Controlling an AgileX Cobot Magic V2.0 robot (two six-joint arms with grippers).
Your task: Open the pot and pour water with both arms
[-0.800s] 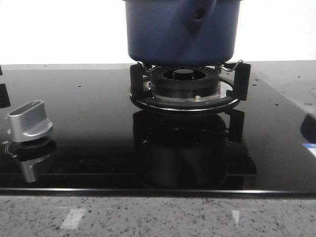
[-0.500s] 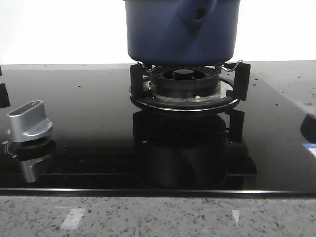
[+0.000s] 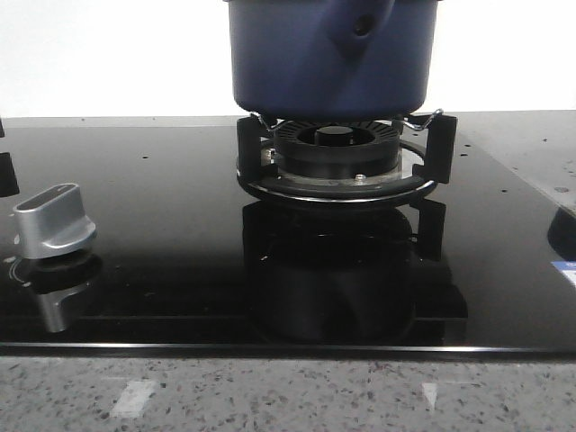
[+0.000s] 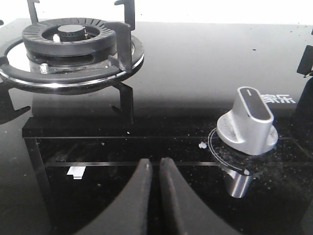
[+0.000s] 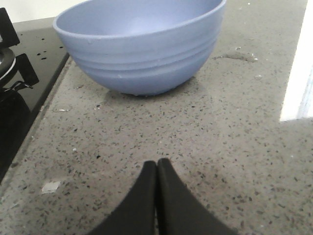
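Observation:
The dark blue pot (image 3: 297, 63) stands on the black ring burner (image 3: 337, 148) at the back of the glass hob, and its handle mount (image 3: 362, 25) with the small hole faces me. The frame cuts off the pot's top, so the rim is hidden. Neither gripper shows in the front view. My left gripper (image 4: 153, 164) is shut with nothing in it, low over the black glass beside a silver knob (image 4: 249, 120). Over the speckled counter, my right gripper (image 5: 157, 164) is shut and empty, a short way in front of a light blue bowl (image 5: 142, 54).
A second burner (image 4: 68, 41) with no pot on it lies beyond the left gripper. The silver knob (image 3: 54, 220) sits at the hob's left. The hob's black edge (image 5: 29, 73) runs beside the bowl. A grey stone counter (image 3: 288, 396) borders the hob in front.
Nothing in the front view has moved.

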